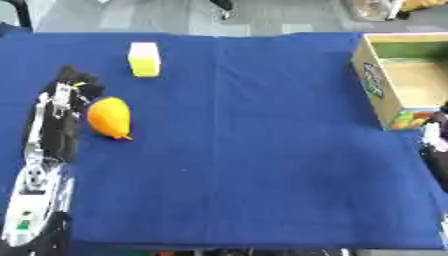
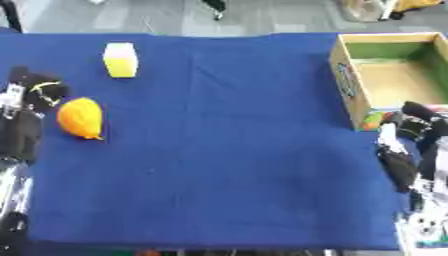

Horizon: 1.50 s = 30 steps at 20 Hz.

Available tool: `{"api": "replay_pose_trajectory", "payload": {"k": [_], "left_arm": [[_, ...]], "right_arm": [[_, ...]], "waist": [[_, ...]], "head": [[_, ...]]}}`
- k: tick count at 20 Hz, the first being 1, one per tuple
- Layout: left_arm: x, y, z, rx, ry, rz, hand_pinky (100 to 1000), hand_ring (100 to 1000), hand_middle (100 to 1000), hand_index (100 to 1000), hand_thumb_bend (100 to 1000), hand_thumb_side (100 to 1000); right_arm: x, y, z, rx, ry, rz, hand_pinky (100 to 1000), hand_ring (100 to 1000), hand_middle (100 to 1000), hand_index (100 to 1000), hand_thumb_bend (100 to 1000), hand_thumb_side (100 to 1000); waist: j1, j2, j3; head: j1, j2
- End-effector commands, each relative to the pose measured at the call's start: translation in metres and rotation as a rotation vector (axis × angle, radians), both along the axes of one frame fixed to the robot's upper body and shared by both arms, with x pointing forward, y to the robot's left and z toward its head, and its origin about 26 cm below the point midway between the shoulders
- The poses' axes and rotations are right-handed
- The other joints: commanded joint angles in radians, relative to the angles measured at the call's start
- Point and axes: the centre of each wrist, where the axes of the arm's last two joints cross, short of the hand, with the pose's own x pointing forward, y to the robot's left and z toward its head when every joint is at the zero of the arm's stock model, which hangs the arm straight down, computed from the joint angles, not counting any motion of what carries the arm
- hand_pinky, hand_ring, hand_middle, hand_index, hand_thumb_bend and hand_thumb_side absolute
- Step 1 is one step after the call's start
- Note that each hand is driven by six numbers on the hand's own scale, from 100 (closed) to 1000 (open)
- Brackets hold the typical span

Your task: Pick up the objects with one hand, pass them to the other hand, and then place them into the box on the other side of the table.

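An orange, lemon-shaped fruit (image 1: 109, 117) lies on the blue tablecloth at the left. My left hand (image 1: 68, 95) sits right beside its left side, fingers relaxed and not wrapped round it. A yellow and white block (image 1: 144, 59) stands farther back, apart from the hand. The open cardboard box (image 2: 348, 75) stands at the table's right back edge, and nothing shows inside it. In front of the box, my right hand (image 2: 404, 147) rests open at the right edge with fingers up, holding nothing.
The blue cloth (image 1: 254, 150) covers the whole table, with a crease running down its middle. Grey floor lies beyond the far edge. My left forearm (image 1: 39, 185) runs along the table's left edge.
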Motion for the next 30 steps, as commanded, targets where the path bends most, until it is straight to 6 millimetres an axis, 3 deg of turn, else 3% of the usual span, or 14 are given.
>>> {"api": "replay_pose_trajectory", "payload": {"k": [1, 7, 11, 18, 23, 25, 26, 30], "left_arm": [[0.0, 0.002, 0.01, 0.012, -0.033, 0.003, 786, 645, 611, 622, 306, 642], [0.001, 0.01, 0.02, 0.058, -0.061, 0.022, 786, 647, 613, 624, 304, 634], [0.001, 0.041, 0.05, 0.235, -0.123, 0.077, 785, 654, 621, 648, 293, 608], [0.003, 0.101, 0.12, 0.84, -0.182, 0.165, 791, 691, 670, 727, 312, 525], [0.012, 0.122, 0.159, 1.362, -0.111, 0.177, 785, 708, 700, 783, 418, 451], [0.018, 0.122, 0.166, 1.566, -0.056, 0.18, 783, 709, 703, 786, 434, 456], [0.022, 0.122, 0.166, 1.646, -0.019, 0.163, 776, 704, 700, 797, 522, 479], [0.04, 0.113, 0.159, 1.875, 0.099, 0.068, 775, 724, 720, 825, 587, 533]], "right_arm": [[0.0, -0.001, 0.005, -0.012, -0.017, 0.006, 669, 657, 697, 755, 100, 352], [0.0, -0.001, 0.005, -0.014, -0.015, 0.008, 669, 658, 697, 755, 100, 352], [0.0, -0.003, 0.005, -0.022, -0.011, 0.005, 669, 657, 697, 755, 100, 352], [-0.001, -0.006, 0.004, -0.038, -0.003, 0.002, 669, 657, 697, 755, 100, 352], [-0.002, -0.007, 0.002, -0.047, 0.004, 0.007, 669, 657, 697, 755, 100, 353], [-0.002, -0.007, 0.002, -0.05, 0.008, 0.009, 669, 657, 697, 755, 100, 353], [-0.002, -0.007, 0.002, -0.051, 0.008, 0.011, 669, 657, 696, 755, 100, 354], [-0.002, -0.007, 0.001, -0.055, 0.013, 0.016, 669, 657, 696, 755, 100, 353]], "waist": [[-0.008, -0.022, 0.0], [-0.008, -0.023, -0.004], [-0.006, -0.026, -0.006], [0.008, -0.034, -0.008], [0.017, -0.042, -0.014], [0.019, -0.045, -0.018], [0.02, -0.046, -0.021], [0.024, -0.051, -0.028]], "head": [[0.0, -0.002], [0.003, -0.002], [0.006, -0.002], [0.008, -0.002], [0.013, -0.002], [0.014, -0.002], [0.016, -0.002], [0.018, -0.002]]}}
